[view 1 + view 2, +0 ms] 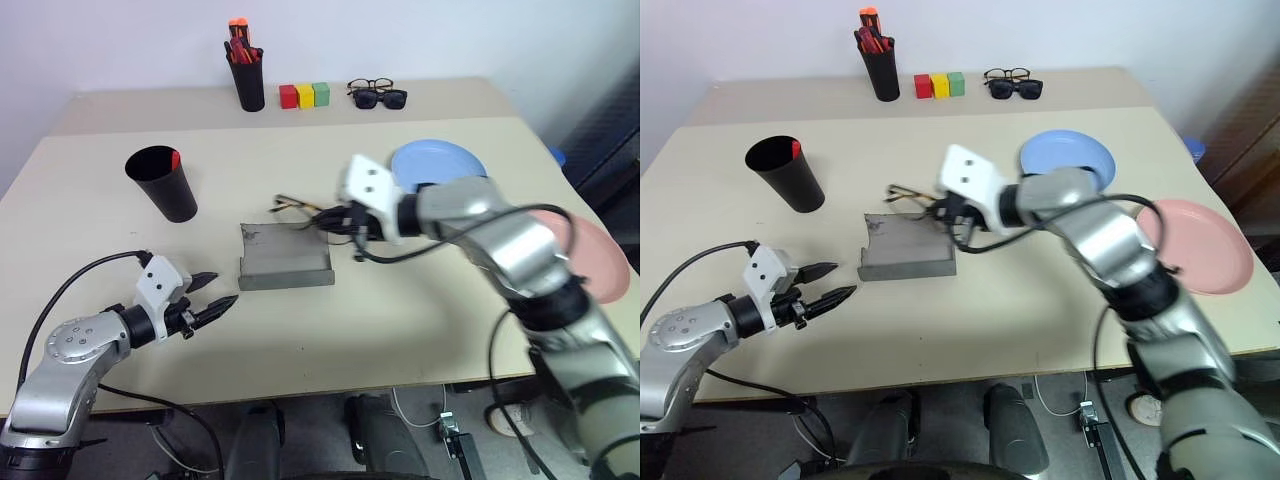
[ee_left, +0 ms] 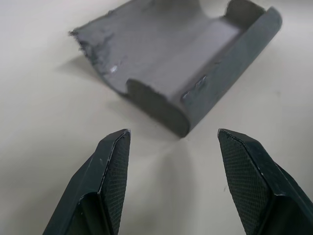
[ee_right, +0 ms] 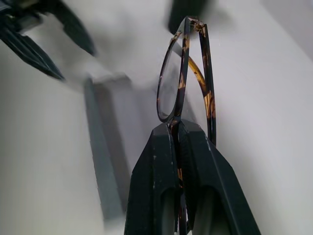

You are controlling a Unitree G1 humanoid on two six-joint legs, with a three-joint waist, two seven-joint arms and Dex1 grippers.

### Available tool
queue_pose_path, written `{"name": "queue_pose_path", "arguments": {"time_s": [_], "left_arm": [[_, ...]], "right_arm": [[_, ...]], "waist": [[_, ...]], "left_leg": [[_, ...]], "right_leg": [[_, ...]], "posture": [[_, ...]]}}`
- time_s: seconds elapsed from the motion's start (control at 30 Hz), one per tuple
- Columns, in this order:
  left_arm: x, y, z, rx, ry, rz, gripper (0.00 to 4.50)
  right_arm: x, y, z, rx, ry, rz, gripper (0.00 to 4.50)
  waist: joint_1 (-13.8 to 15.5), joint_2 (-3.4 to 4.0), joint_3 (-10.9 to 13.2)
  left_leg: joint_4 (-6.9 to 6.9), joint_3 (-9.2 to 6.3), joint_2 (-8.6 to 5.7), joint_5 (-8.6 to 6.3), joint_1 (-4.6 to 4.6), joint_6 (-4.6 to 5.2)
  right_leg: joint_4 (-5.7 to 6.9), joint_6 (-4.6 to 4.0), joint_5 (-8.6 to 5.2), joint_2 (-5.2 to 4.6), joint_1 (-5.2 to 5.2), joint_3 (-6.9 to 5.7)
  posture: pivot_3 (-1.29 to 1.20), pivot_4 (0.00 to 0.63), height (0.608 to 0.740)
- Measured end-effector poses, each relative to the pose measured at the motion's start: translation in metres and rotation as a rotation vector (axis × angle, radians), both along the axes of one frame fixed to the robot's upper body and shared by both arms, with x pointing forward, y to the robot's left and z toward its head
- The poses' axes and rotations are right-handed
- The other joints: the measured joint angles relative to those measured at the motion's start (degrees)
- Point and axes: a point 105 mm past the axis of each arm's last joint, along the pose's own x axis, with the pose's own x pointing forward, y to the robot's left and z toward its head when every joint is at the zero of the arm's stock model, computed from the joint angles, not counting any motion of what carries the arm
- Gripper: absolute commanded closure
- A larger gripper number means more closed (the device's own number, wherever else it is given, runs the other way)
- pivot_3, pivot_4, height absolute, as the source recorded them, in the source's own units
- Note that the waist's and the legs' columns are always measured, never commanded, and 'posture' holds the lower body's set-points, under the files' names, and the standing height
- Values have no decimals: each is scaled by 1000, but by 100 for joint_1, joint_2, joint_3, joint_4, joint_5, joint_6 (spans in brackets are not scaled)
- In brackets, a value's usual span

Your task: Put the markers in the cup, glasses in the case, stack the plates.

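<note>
The right end effector (image 3: 182, 128) has its two black fingers pressed together on the frame of the tortoiseshell glasses (image 3: 183, 73), which hang from it in the air just above the far edge of the open grey case (image 1: 285, 258). The case lies near the middle of the table (image 1: 400, 330) with its hollow side up and nothing inside. The left end effector (image 1: 214, 294) hovers low over the table just beside the case's near left corner, its fingers (image 2: 110, 171) spread apart and holding nothing; from its wrist view the case's rounded end sits right ahead of the fingertips. The wide black cup (image 1: 164, 182) stands upright to the far left of the case, with a red marker (image 1: 176, 159) showing at its rim. The light blue plate (image 1: 440, 162) lies to the right behind the right arm, and the salmon pink plate (image 1: 1200, 245) lies apart from it nearer the right edge, so the two are not stacked. Along the back of the table stand a black pen holder with orange-red pens (image 1: 246, 70), three coloured blocks (image 1: 305, 95) in red, yellow and green, and two more pairs of glasses (image 1: 378, 93) lying together.
</note>
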Motion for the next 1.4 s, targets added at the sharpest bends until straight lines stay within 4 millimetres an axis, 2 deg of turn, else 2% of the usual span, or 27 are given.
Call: {"name": "queue_pose_path", "arguments": {"time_s": [0.07,0.13,0.3,0.4,0.47,0.5,0.57,0.6,0.73,0.8,0.93,0.97,1.03,1.1,1.2,1.3,1.4], "left_arm": [[-1,2,0,3,-4,12,1590],[-3,2,0,6,-6,22,1590],[-15,3,-2,8,-6,55,1590],[-15,3,-2,9,-6,69,1590],[-14,3,0,9,-15,72,1590],[-13,2,2,9,-23,72,1590],[-5,1,11,-1,-58,67,2136],[0,0,16,-15,-75,67,2406],[26,-4,37,-98,-135,84,4371],[42,-9,48,-122,-180,94,4446],[92,-42,78,-158,-249,85,4446],[101,-45,81,-154,-244,95,4446],[129,-58,82,-156,-198,110,4446],[149,-62,77,-127,-142,130,4446],[162,-70,56,-63,-24,95,4446],[165,-75,35,-31,98,54,4446],[160,-82,24,-8,197,-28,4446]], "right_arm": [[9,15,-13,-18,39,39,4460],[15,18,-24,-43,58,56,4460],[18,2,-43,-119,111,93,4460],[14,0,-48,-136,137,122,3618],[11,-1,-51,-140,156,138,2567],[12,0,-50,-133,158,136,2187],[15,5,-45,-98,144,111,1208],[17,6,-43,-83,134,97,1169],[24,3,-29,-20,77,34,1169],[22,-3,-21,12,47,13,1169],[6,-23,-17,93,-7,-33,1169],[1,-23,-18,110,-10,-35,1169],[-8,-37,-19,180,-25,-114,1169],[-18,-48,-22,211,-31,-176,1169],[-34,-70,-33,218,-9,-270,1169],[-46,-79,-41,240,44,-345,1169],[-53,-82,-40,248,39,-393,1169]], "waist": [[16,0,1],[21,-1,1],[7,1,2],[-2,2,3],[-11,3,3],[-8,3,3],[0,3,3],[5,3,3],[43,3,3],[68,1,2],[195,-5,0],[180,-5,0],[181,-5,0],[135,-4,0],[104,-3,0],[48,-4,1],[4,-5,1]], "left_leg": [[0,0,-3,0,-5,0],[0,0,-4,0,-6,-1],[-2,0,-3,0,-3,-1],[-2,-1,-2,0,2,-1],[-2,-1,-2,0,3,0],[-2,-1,-2,0,3,-1],[-1,-2,-2,0,3,-1],[0,-2,-2,0,2,-1],[1,-2,-6,1,-2,-2],[2,-6,-6,1,-2,-2],[6,-8,-9,1,-4,-1],[7,-7,-9,1,-4,-1],[7,-8,-10,1,-4,-1],[5,-5,-10,0,-3,-1],[-1,-9,-9,0,-1,0],[4,-9,-9,0,-3,0],[7,-9,-9,0,-4,0]], "right_leg": [[-1,1,1,-5,-1,-1],[-2,1,1,-6,-1,-1],[2,1,1,-4,-3,-1],[8,-1,1,-1,-3,-1],[8,-1,1,-1,-3,0],[9,-1,1,0,-3,0],[11,-1,1,0,-3,-1],[11,0,1,0,-3,-1],[8,2,2,-4,-2,-2],[10,2,2,-3,-1,-5],[3,5,4,-4,6,-7],[3,6,4,-4,7,-6],[4,7,4,-2,7,-6],[5,7,4,-1,3,-3],[6,6,3,3,1,-4],[9,6,3,3,1,-3],[10,6,3,4,1,-3]], "posture": [[0,150,740],[0,150,740],[0,150,740],[0,150,740],[0,150,740],[0,150,740],[0,150,740],[0,150,740],[0,150,740],[0,150,740],[0,150,740],[0,150,740],[0,150,740],[0,150,740],[0,150,740],[0,150,740],[0,150,740]]}}
